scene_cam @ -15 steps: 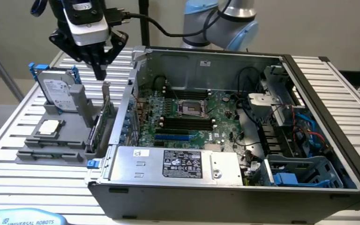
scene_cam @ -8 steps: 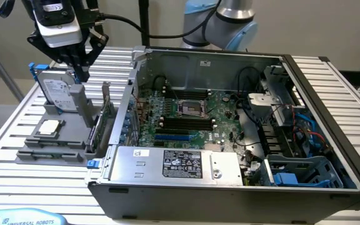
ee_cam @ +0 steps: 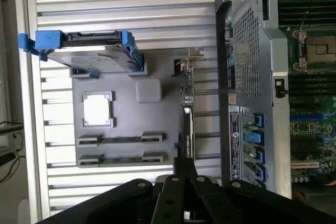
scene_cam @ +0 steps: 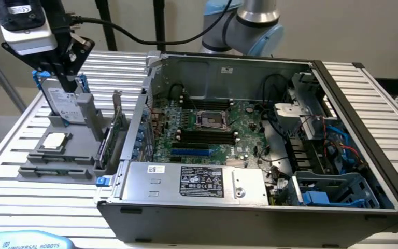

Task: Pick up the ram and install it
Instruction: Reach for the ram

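Ram lay in two pieces here: the first ram stick (ee_cam: 121, 139) and the second ram stick (ee_cam: 121, 158). Both were long, thin and dark green, and both lay in the grey plastic tray (ee_cam: 163, 124). They lay side by side, a little apart, with their long sides going the same way. Each one sat between two small grey holders at its ends. One end of each stick pointed at the big computer box, and the other end pointed away from it.

Beside the first stick, further into the tray, sat the square silver chip (ee_cam: 97, 109). The silver hard drive in its blue frame (ee_cam: 86, 56) stood at the other end of the tray, well apart from the sticks. Its long side ran the same way as theirs.

The tall green card with a metal bracket (ee_cam: 186, 114) stood on its edge along the tray's side. It was between the sticks and the open grey metal computer box (scene_cam: 254, 207). Inside the box lay the green main board (scene_cam: 244, 116) with its black memory slots (scene_cam: 206, 136).

The black gripper (scene_cam: 70, 83) hung over the tray. It was clenched tight on nothing and touched neither stick. The tray sat on the white ribbed table (scene_cam: 19, 202).
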`<state>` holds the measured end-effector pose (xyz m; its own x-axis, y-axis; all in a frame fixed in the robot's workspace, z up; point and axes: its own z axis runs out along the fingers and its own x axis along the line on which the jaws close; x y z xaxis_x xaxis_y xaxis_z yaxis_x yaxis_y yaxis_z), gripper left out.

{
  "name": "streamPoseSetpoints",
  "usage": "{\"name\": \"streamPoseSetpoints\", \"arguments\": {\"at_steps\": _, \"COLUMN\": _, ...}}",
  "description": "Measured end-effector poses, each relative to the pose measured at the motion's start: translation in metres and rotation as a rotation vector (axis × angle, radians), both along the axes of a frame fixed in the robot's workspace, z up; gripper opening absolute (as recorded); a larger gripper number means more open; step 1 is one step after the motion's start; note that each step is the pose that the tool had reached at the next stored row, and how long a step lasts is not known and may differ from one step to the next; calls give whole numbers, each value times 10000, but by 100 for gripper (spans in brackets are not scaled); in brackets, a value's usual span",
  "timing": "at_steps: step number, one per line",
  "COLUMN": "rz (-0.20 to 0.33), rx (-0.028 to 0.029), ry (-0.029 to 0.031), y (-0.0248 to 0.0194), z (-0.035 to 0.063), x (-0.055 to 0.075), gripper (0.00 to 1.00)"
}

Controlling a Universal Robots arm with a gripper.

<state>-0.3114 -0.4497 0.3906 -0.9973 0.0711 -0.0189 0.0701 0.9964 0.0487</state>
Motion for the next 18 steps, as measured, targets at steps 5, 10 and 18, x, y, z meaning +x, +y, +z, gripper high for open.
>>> {"name": "streamPoseSetpoints", "arguments": {"at_steps": 5, "rz": -2, "rx": 1, "ry": -1, "y": -39, "z": -6, "x": -231, "gripper": 11}}
{"name": "streamPoseSetpoints", "arguments": {"at_steps": 10, "rz": -1, "rx": 1, "ry": -2, "y": -77, "z": -13, "x": -457, "gripper": 11}}
{"name": "streamPoseSetpoints", "arguments": {"at_steps": 18, "rz": -1, "rx": 1, "ry": -1, "y": -121, "z": -33, "x": -725, "gripper": 11}}
